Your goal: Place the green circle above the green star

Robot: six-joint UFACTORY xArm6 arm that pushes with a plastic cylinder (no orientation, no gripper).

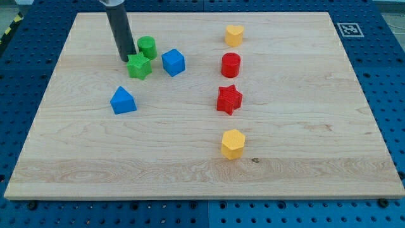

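Camera view: my tip (127, 60) touching green star (138, 66) left edge, no fingers, just rod. Green circle (147, 47) just beyond star, slightly right. Blue cube (173, 62) crowding right side.

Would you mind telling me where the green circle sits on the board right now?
The green circle is in the view's upper left, just above and slightly right of the green star, with the blue cube to its lower right and my tip at its lower left.

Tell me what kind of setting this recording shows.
Probably a robotics lab bench: a wooden board on a blue pegboard table, a printed marker tag in the corner, and my tip beside the green star.
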